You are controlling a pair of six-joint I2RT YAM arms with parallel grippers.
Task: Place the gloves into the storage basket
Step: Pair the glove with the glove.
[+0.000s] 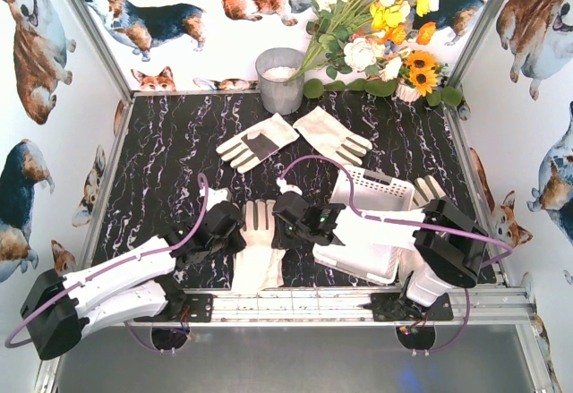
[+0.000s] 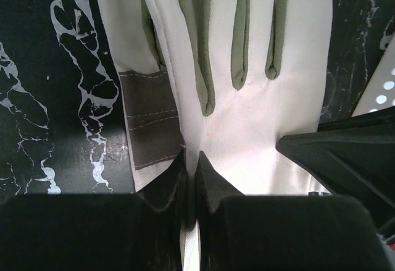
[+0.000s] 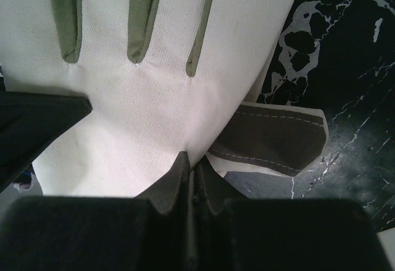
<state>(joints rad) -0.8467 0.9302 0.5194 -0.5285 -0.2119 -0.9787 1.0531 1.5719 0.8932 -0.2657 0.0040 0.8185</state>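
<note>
The near glove (image 1: 260,259) lies flat on the black marbled worktop (image 1: 161,169), close to the front edge, with its fingers pointing away from the arm bases. It is outside the storage basket (image 1: 380,187), which stands just to its right, partly under the right arm.

The left gripper (image 1: 235,230) is at the left edge of this glove and the right gripper (image 1: 279,223) is at its right edge. In the left wrist view the left gripper (image 2: 191,166) is closed, and a thin strip of white cloth shows between its fingers (image 2: 166,191), so it pinches the near glove (image 2: 247,116). In the right wrist view the right gripper (image 3: 191,166) is closed too, with its tips at the edge of the near glove (image 3: 142,104). It seems to hold the cloth, but the gap there is dark.

Two more gloves lie at the back of the worktop, touching each other: a patched glove (image 1: 255,142) and a plain glove (image 1: 333,135). A fourth glove (image 1: 428,189) shows just beside the basket on the right. A grey bucket (image 1: 280,80) and flowers (image 1: 376,17) stand at the back wall.
</note>
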